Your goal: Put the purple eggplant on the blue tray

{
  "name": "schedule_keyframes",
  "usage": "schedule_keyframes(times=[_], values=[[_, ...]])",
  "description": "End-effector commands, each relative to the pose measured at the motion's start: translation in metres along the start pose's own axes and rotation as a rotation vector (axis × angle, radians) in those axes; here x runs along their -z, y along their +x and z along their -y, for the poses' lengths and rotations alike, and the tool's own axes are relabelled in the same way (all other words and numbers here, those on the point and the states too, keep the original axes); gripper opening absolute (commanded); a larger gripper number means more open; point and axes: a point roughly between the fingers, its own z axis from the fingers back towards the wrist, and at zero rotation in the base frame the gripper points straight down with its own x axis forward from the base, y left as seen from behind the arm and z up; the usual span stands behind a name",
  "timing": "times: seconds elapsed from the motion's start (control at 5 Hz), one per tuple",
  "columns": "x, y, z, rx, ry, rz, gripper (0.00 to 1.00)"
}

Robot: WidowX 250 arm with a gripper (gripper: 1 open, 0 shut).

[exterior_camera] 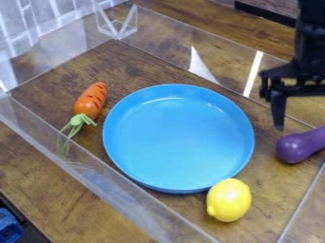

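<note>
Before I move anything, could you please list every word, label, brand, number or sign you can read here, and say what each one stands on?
There is no text that can be read on the blue tray, the purple eggplant, the lemon or the carrot.
The dark tool is too blurred to tell whether it bears any marking.

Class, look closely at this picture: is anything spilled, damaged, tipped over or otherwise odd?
Nothing stands out. The blue tray lies flat, with no visible spill or crack. The carrot, lemon and purple eggplant rest beside it, all looking whole. The eggplant is simply not on the tray yet.
</note>
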Motion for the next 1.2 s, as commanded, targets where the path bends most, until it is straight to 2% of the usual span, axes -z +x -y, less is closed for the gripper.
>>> schedule_keyframes(times=[0.0, 0.4, 0.6, 0.8, 1.0], values=[[-0.007, 0.008, 0.019, -0.011, -0.062, 0.066, 1.00], [0.027, 0.011, 0.021, -0.062, -0.054, 0.078, 1.00], [0.038, 0.012, 0.012, -0.112, -0.041, 0.094, 0.00], [0.041, 0.010, 0.001, -0.142, -0.035, 0.105, 0.00], [0.029, 0.009, -0.005, -0.038, -0.041, 0.081, 0.00]])
